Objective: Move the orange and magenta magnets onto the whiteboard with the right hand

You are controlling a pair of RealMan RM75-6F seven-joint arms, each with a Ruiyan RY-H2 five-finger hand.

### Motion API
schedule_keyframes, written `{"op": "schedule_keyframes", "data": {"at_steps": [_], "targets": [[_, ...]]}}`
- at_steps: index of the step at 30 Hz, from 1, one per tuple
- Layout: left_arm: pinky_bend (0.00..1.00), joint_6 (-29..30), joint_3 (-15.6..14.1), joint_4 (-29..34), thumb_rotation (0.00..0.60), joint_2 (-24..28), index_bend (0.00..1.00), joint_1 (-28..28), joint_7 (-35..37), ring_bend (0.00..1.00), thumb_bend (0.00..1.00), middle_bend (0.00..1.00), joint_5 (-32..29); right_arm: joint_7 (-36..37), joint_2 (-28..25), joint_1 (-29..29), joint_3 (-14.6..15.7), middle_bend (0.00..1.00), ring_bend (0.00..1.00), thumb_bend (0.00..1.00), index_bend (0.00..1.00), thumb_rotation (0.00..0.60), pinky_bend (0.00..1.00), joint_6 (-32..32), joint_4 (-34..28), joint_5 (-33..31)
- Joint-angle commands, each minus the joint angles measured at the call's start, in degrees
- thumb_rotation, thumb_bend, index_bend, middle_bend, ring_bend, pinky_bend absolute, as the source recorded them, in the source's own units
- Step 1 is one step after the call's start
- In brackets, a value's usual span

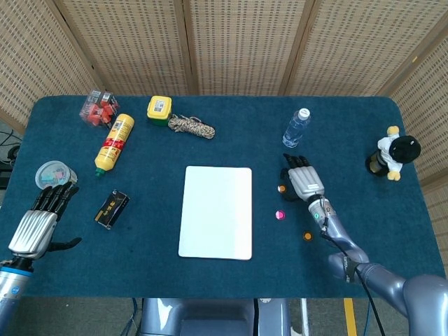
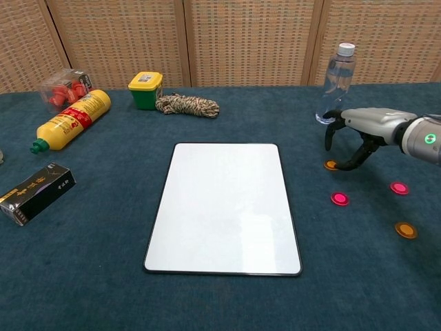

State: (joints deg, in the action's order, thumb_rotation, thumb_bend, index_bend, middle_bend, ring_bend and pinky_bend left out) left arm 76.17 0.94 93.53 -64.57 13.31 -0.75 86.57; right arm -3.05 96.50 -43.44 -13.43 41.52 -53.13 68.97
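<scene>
The whiteboard [image 1: 215, 211] [image 2: 224, 207] lies flat mid-table with nothing on it. To its right lie two orange magnets [image 2: 331, 165] [image 2: 406, 230] and two magenta magnets [image 2: 339, 198] [image 2: 399, 187]. In the head view I see the near-board orange magnet [image 1: 281, 188], one magenta magnet [image 1: 280, 215] and the other orange magnet [image 1: 306, 236]; my right forearm hides the second magenta one. My right hand [image 1: 302, 180] [image 2: 362, 127] arches over the near-board orange magnet, fingers apart, holding nothing; contact is unclear. My left hand [image 1: 38, 217] rests empty at the far left.
A water bottle [image 1: 296, 128] [image 2: 334, 84] stands just behind the right hand. A figurine [image 1: 393, 154] is at the right edge. At the left and back are a yellow bottle [image 2: 72, 127], black box [image 2: 36, 193], rope [image 2: 188, 105] and green-yellow case [image 2: 146, 89].
</scene>
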Motion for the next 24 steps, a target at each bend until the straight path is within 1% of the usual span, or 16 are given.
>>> {"op": "schedule_keyframes", "data": {"at_steps": [1,8,24], "targets": [[0.00,-0.1,0.0,0.1,0.600,0.0,0.00,0.1,0.0,0.00,0.00,0.00,-0.1,-1.4,0.5,-0.6,-0.1,0.00,0.00,0.34,0.38,0.600,0.00,-0.6,0.5,-0.9],[0.00,-0.3,0.0,0.3,0.600,0.1,0.00,0.1,-0.1,0.00,0.00,0.00,-0.3,-3.7,1.2,-1.0,0.3,0.00,0.00,0.34,0.38,0.600,0.00,-1.4,0.9,-2.8],[0.00,-0.2,0.0,0.3,0.600,0.1,0.00,0.1,0.0,0.00,0.00,0.00,-0.2,-4.8,1.9,-1.1,0.9,0.00,0.00,0.34,0.38,0.600,0.00,-1.3,0.7,-4.2]]}}
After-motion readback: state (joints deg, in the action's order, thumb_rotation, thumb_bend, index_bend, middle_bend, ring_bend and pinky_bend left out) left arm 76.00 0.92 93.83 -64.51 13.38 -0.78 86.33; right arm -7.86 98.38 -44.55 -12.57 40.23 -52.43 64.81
